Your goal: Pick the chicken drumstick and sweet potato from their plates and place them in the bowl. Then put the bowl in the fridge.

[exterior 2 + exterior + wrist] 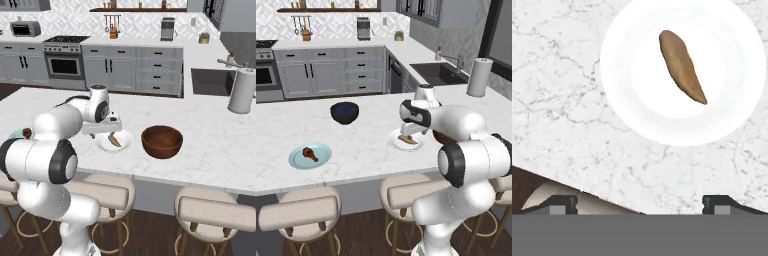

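- Sweet potato (682, 65) is lying on the white plate (637, 110), its long axis running slantwise across the hand view, from a blunt end at upper left to a pointed end at lower right.
- End effector (640, 202) is hovering above the marble surface (562, 100) with its two dark tips standing wide apart and nothing between them.
- Seen from the hand camera, the tuber is sitting ahead of the tips and a little to the right of their midline, so the coming reach is probably calling for a forward shift and a small roll to set the fingers across the narrow width, not along the length.
- From the left base view the end effector (406, 131) is hanging just above that plate (397, 145); how high is hard to judge, since the arm is covering part of it.
- Chicken drumstick (309, 154) is resting on the pale blue plate (296, 161), well apart to the left along the surface.
- Wooden bowl (162, 141) is standing empty just beside the white plate in the right base view, so neither food is in it yet.
- Dark blue bowl (345, 112) is sitting farther back and plays no part.
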Motion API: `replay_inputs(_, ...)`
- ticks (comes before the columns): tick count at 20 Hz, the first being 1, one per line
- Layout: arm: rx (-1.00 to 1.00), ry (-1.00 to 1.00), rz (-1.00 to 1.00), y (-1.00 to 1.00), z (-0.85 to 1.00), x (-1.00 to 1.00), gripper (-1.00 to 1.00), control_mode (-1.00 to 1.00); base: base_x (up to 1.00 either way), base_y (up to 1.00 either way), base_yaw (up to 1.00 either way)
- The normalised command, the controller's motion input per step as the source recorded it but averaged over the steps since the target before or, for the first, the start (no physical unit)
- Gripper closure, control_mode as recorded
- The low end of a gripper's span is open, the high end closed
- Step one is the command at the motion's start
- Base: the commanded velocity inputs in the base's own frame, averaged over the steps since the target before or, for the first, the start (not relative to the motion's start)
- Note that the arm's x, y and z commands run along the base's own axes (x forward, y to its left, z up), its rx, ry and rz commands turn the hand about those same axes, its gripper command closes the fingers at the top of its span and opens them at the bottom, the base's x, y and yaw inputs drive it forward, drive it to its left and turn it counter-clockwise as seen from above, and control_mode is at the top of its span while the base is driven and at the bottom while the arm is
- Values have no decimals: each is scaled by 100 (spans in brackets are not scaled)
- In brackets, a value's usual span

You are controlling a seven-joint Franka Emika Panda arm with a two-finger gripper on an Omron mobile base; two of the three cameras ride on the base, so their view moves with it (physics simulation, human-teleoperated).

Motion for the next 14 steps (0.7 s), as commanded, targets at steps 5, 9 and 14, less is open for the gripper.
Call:
replay_inputs(5,0,0,2,-3,-46,69,-100,-100,0,0,0)
replay_inputs(9,0,6,1,0,-46,76,-100,-100,0,0,0)
replay_inputs(14,0,1,2,-10,-25,68,-100,-100,0,0,0)
